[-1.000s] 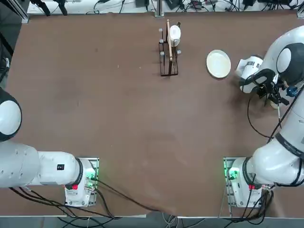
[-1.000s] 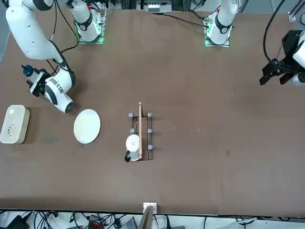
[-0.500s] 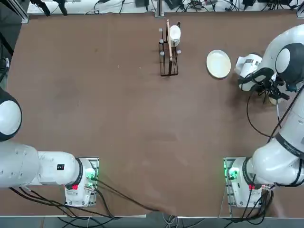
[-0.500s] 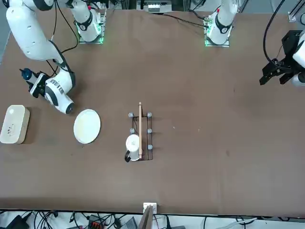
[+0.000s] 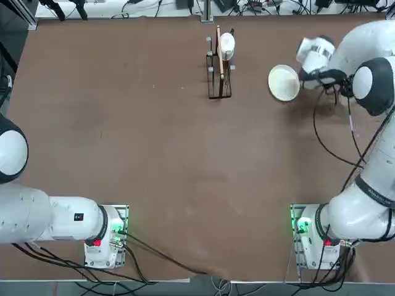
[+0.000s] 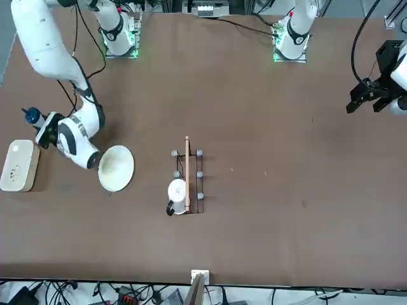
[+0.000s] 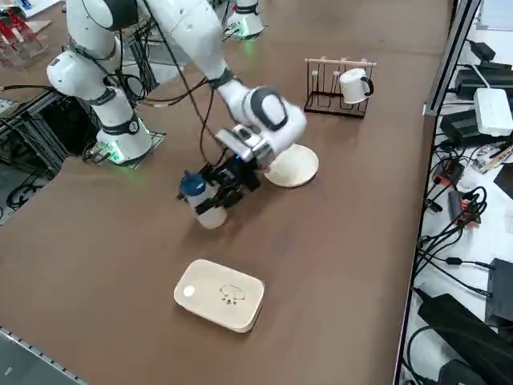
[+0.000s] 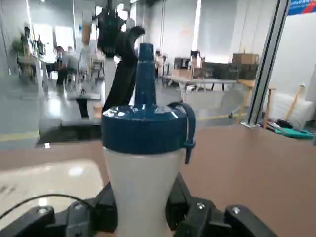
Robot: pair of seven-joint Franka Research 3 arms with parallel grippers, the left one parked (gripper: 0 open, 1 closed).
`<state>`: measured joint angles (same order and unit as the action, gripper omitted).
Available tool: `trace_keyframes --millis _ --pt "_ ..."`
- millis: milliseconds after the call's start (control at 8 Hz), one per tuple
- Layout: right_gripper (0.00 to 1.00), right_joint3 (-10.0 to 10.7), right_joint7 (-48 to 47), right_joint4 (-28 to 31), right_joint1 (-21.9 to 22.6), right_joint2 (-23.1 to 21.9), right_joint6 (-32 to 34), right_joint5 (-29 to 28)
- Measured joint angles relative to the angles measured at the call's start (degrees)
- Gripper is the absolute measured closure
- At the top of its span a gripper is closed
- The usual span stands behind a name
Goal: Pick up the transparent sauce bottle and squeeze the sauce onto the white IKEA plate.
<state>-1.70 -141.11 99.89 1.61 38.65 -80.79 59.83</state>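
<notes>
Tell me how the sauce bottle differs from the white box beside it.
The transparent sauce bottle stands upright in the right gripper; the white box lies flat on the table, untouched. The bottle is narrow and round with a dark blue cap; the box is wider, a rounded rectangle, all whitish. Both sit near the white IKEA plate.

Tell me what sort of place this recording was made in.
Probably a robotics lab: two arms bolted to a brown table, cables along its edge, and the right end effector gripping a sauce bottle.

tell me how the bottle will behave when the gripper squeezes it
The bottle, held in the right gripper, looks like thin whitish plastic, so it probably flexes rather than cracks. It seems small and likely light. The smooth wall could slip if the grip loosens.
</notes>
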Motion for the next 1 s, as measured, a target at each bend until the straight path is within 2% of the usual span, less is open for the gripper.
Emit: trace_keyframes --millis 250,500,750,1000 --pt "0.59 -0.29 12.29 -8.56 5.79 -0.21 2.06 -5.87" --pt "0.59 -0.5 20.72 -11.2 11.02 0.27 2.09 -11.36" --pt "0.63 -0.56 28.28 -15.68 15.66 1.1 0.66 -19.29" --pt "0.63 -0.55 33.02 -19.06 18.36 1.13 -3.12 -27.61"
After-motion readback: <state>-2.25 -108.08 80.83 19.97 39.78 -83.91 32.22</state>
